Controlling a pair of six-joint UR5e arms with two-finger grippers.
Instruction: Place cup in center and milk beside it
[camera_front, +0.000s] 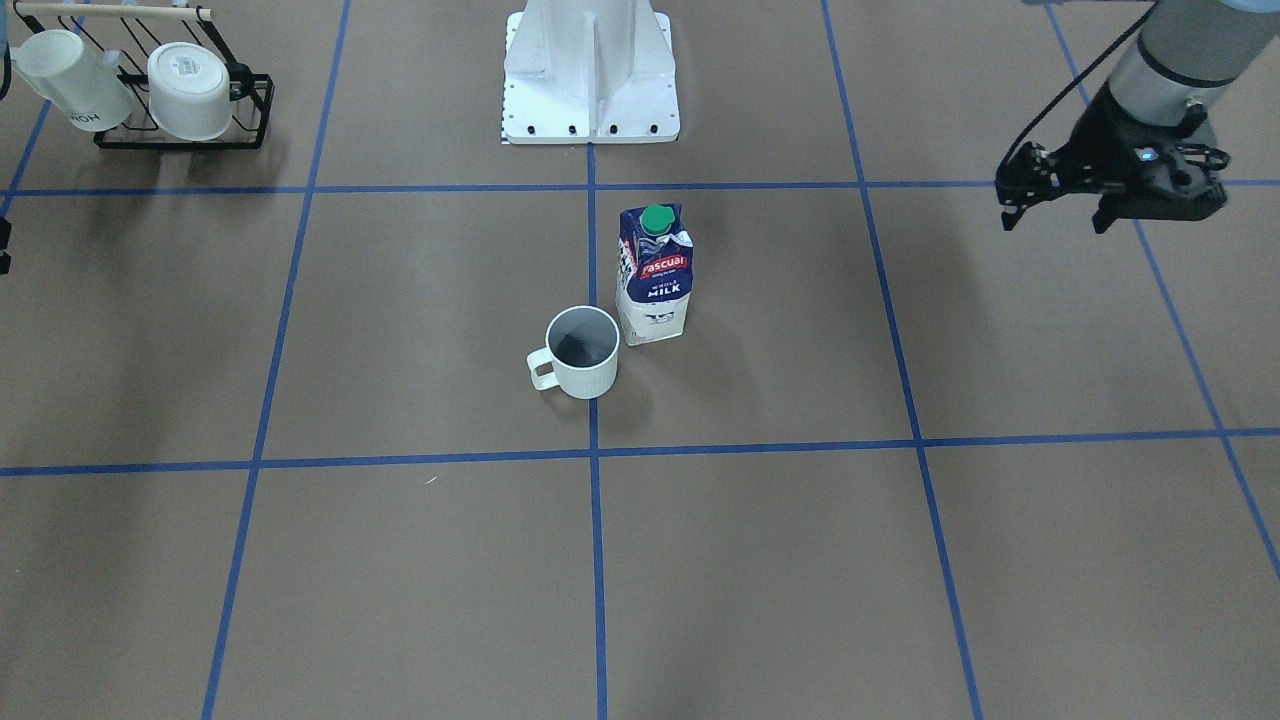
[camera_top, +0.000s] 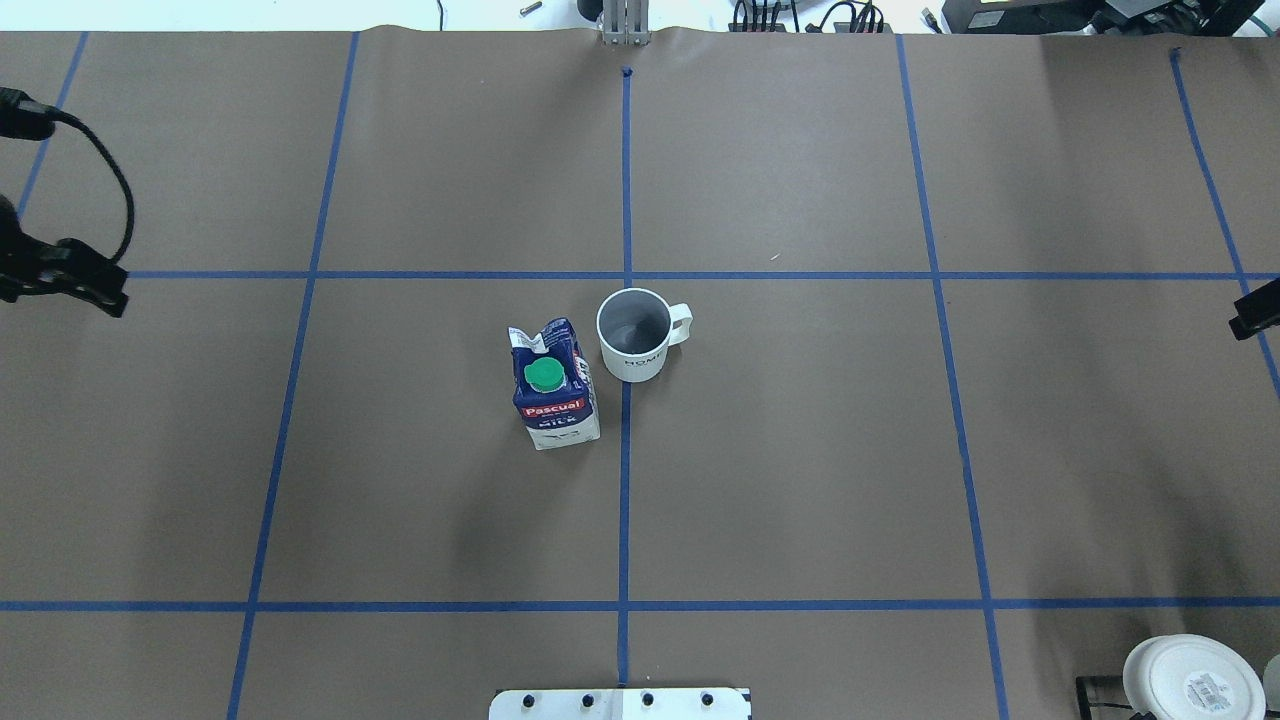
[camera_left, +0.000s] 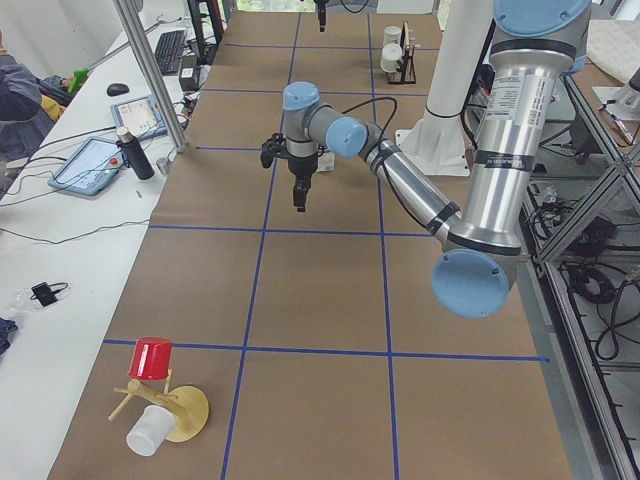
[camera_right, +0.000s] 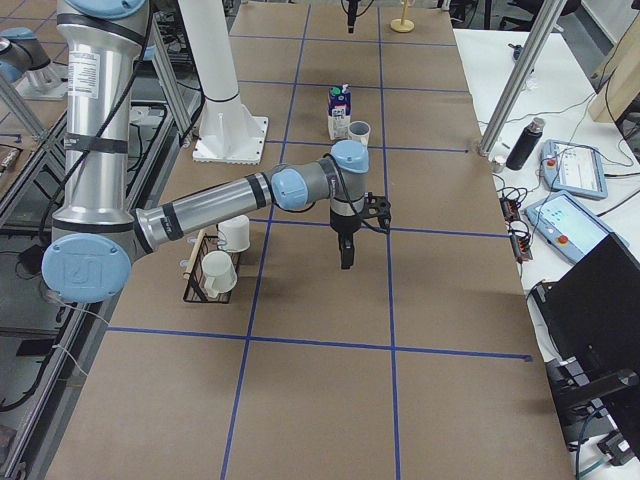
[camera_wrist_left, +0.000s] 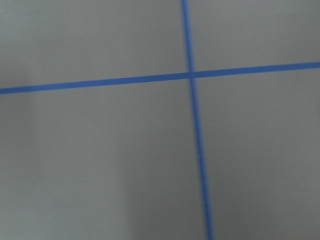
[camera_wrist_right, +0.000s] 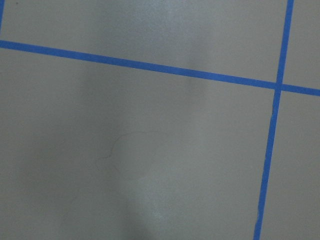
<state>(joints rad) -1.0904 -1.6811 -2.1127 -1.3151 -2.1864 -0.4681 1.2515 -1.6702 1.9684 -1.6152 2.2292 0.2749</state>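
The cup (camera_front: 583, 352) is a white mug with a dark grey inside. It stands upright on the table's centre line, its handle toward my right side, and also shows from overhead (camera_top: 633, 335). The milk (camera_front: 655, 275), a navy and white carton with a green cap, stands upright right beside it on my left side (camera_top: 553, 385). Both are small and far in the right side view (camera_right: 340, 110). My left gripper (camera_front: 1105, 220) hangs far out on my left, empty, with its fingers apart. My right gripper (camera_right: 346, 258) hangs far out on my right, open and empty.
A black wire rack (camera_front: 250, 110) with two white cups stands near my right side by the base (camera_front: 590, 80). A wooden mug tree (camera_left: 185, 410) with a red cup and a white cup stands at the left end. Blue tape lines grid the brown table.
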